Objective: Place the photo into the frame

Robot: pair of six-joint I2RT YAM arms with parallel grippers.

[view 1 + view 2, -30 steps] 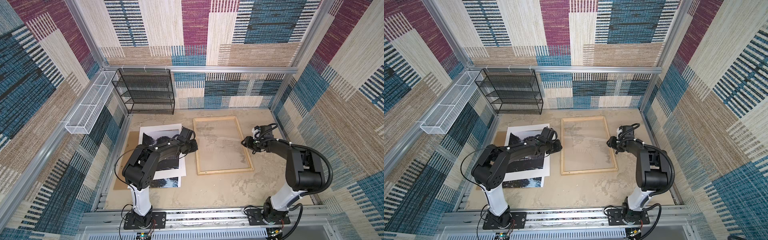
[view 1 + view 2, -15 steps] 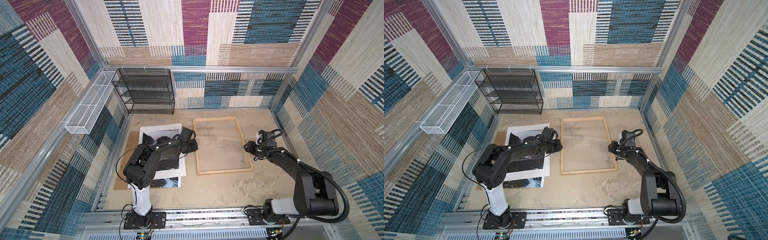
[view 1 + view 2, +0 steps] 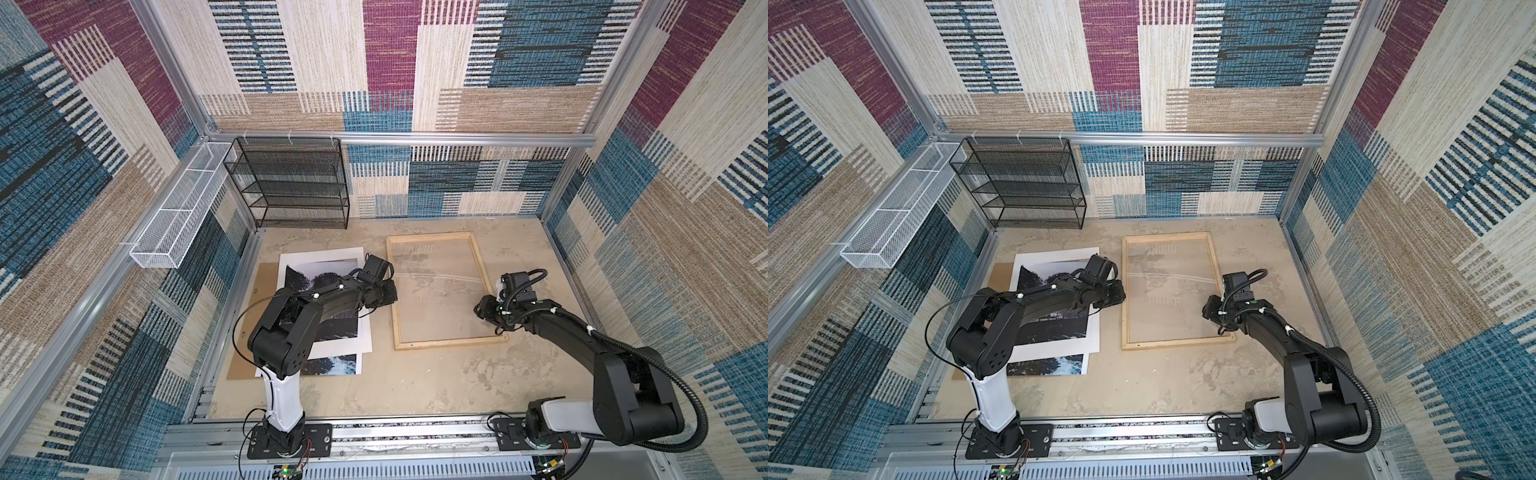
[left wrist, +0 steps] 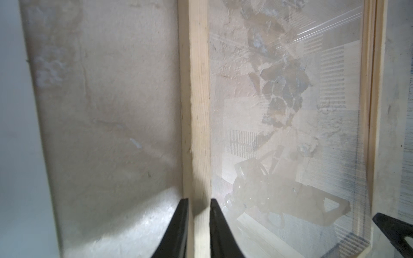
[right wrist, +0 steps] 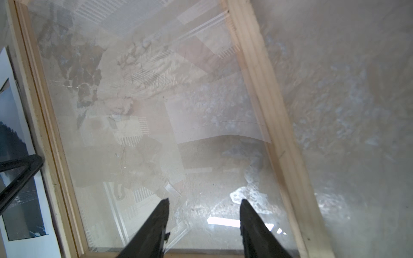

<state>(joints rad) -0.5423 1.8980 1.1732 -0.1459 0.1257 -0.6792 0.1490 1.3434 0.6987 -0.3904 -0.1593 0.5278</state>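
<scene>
no text, label, brand, number or sign could be read in any view. the photo [image 3: 336,365], on the left of the floor, showed only its printed landscape. the frame [image 3: 449,342], to its right, was bare pale wood with no marking that could be made out.

The mottled beige bench [image 3: 415,382] before me carried the frame [image 3: 449,342], lying flat just right of centre in both top views. Left of it lay a brown backing board [image 3: 268,282], partly covered, and a black mesh rack [image 3: 291,187] stood at the upper left.
</scene>
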